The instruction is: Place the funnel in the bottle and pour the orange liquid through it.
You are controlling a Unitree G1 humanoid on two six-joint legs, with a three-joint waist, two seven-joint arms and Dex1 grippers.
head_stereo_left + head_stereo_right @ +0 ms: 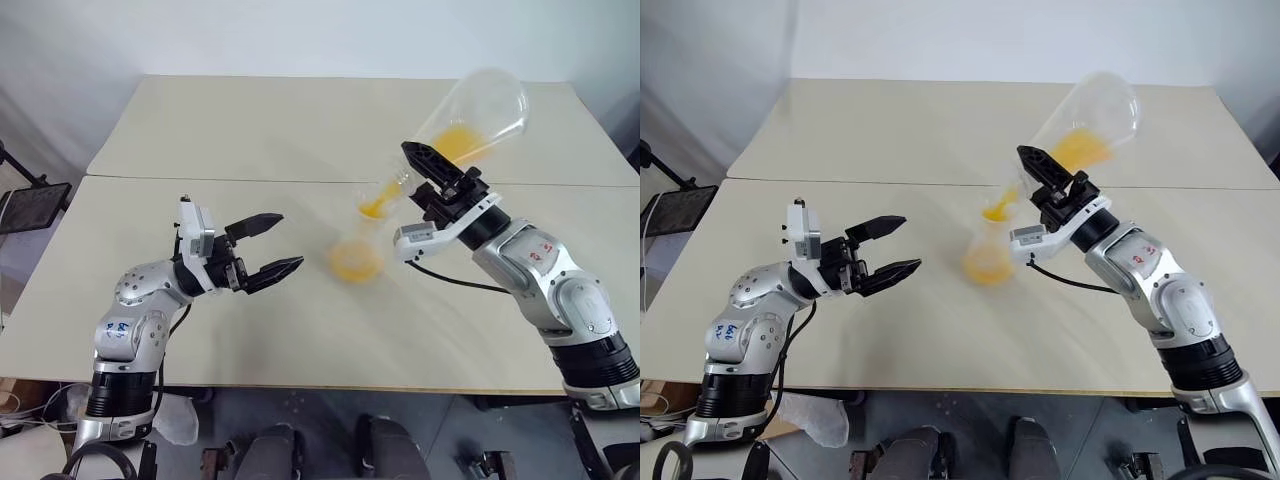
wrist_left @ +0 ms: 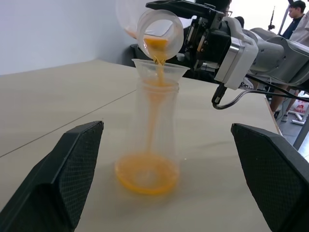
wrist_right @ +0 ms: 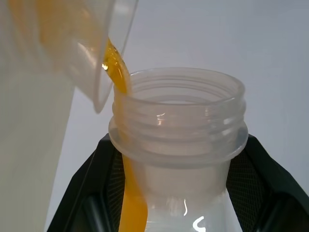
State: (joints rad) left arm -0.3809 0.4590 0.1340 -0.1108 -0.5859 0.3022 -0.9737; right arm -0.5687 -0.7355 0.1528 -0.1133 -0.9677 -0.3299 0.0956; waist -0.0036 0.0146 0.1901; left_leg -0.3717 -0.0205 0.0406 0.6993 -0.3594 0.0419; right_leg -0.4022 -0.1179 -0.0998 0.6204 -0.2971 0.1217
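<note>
A: Where is the funnel?

B: The clear funnel [image 2: 159, 67] sits in the mouth of the bottle [image 2: 155, 126], which stands upright on the beige table [image 1: 300, 130] near the middle of the head view.

A: And the orange liquid?

B: The orange liquid [image 2: 147, 175] pools in the bottle's base, and a thin stream runs down through the funnel from a larger flask [image 1: 470, 118] tipped over it from about two o'clock.

A: Who holds that flask?

B: The right gripper [image 1: 432, 172]. Its jaws are clamped tight around the flask's threaded neck, at three o'clock of the bottle.

A: The other gripper?

B: The left gripper [image 1: 268, 246] is at nine o'clock of the bottle, near but apart from it, jaws spread wide and empty, pointing toward the bottle.
</note>
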